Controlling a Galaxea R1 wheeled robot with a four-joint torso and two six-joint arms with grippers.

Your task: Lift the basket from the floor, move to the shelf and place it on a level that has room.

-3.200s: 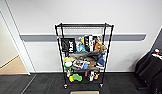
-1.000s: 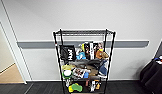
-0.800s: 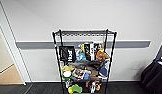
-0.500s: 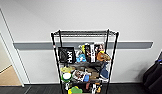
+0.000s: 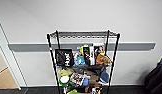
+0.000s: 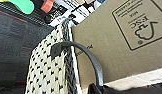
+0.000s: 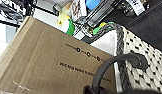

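Note:
The shelf [image 5: 52,60] is a black wire rack against the white wall, straight ahead in the head view. Its top level [image 5: 82,34] is a bare wire grid, while the tiers below are crowded with bags and boxes. The cream woven basket [image 6: 44,72] with a dark braided rim hangs above the dark carpet floor [image 6: 17,37], with a brown cardboard box [image 6: 117,42] inside it. One black loop handle [image 6: 89,57] runs taut into my left gripper [image 6: 97,89]. The basket [image 7: 144,57] has a second handle [image 7: 114,62], which runs into my right gripper [image 7: 93,90].
A doorway with tan floor [image 5: 4,80] opens at the left. A grey rail [image 5: 27,46] runs along the wall behind the rack. A table draped in black cloth stands at the right edge. A black pouch [image 5: 64,57] hangs on the second tier.
The rack has grown larger and sits lower in the head view, so the camera has come closer to it. The things on the rack have not moved.

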